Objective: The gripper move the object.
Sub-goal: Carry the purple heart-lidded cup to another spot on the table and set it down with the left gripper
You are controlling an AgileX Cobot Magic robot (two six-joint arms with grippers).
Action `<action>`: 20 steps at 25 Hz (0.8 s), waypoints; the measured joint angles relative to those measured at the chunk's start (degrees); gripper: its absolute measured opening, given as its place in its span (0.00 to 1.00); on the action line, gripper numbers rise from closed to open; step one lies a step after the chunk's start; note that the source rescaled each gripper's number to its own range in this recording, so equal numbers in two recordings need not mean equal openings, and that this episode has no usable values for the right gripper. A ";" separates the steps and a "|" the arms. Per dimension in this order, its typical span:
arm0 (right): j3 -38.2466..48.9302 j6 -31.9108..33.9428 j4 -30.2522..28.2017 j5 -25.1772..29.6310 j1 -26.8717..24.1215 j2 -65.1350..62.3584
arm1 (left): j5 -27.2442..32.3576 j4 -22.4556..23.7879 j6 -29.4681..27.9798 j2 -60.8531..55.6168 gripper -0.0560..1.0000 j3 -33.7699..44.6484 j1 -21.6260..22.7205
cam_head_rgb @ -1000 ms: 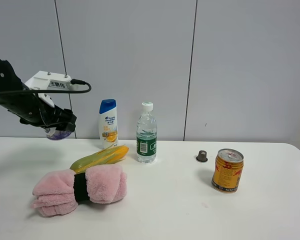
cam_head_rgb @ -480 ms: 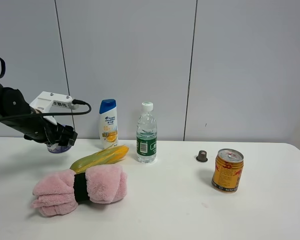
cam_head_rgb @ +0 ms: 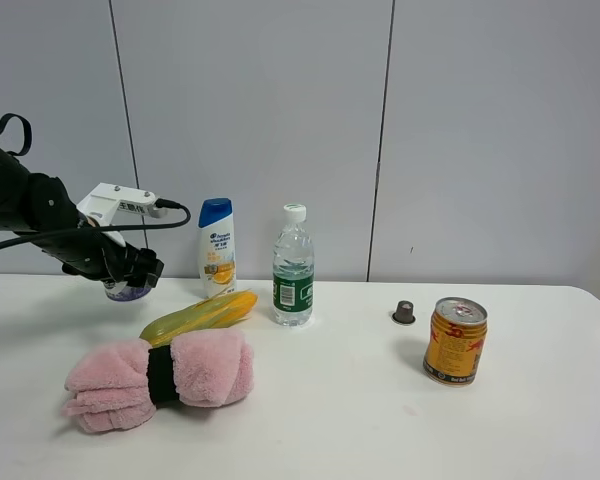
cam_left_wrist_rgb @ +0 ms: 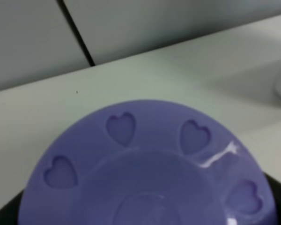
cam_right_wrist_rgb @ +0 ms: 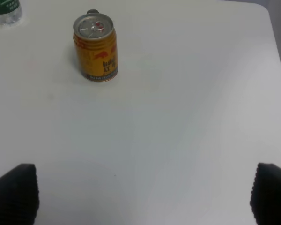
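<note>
Left black pincer (cam_head_rgb: 130, 279), clenching small lavender-lidded round tub (cam_head_rgb: 128, 293), is dropping twd white worktop (cam_head_rgb: 380, 430), so set-down prob. nearing.

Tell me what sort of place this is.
Probably a robot test lab: bare white table, plain grey panelled wall, and unrelated items such as a shampoo bottle and drink can laid out.
</note>
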 joint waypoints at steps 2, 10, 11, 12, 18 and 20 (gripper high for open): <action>0.00 0.00 0.00 0.00 0.00 0.00 | -0.07 0.00 0.00 0.76 0.07 0.00 0.21; 0.00 0.00 0.00 0.00 0.00 0.00 | -1.77 0.00 0.00 2.59 0.07 0.00 0.35; 0.00 0.00 0.00 0.00 0.00 0.00 | -2.06 0.00 0.00 2.63 0.07 0.00 0.35; 0.00 0.00 0.00 0.00 0.00 0.00 | -2.43 0.00 0.00 2.63 0.07 0.00 0.35; 0.00 0.00 0.00 0.00 0.00 0.00 | -2.98 0.00 0.00 2.63 0.07 -0.06 0.35; 0.00 0.00 0.00 0.00 0.00 0.00 | -2.98 0.00 0.00 2.87 0.07 -0.06 0.35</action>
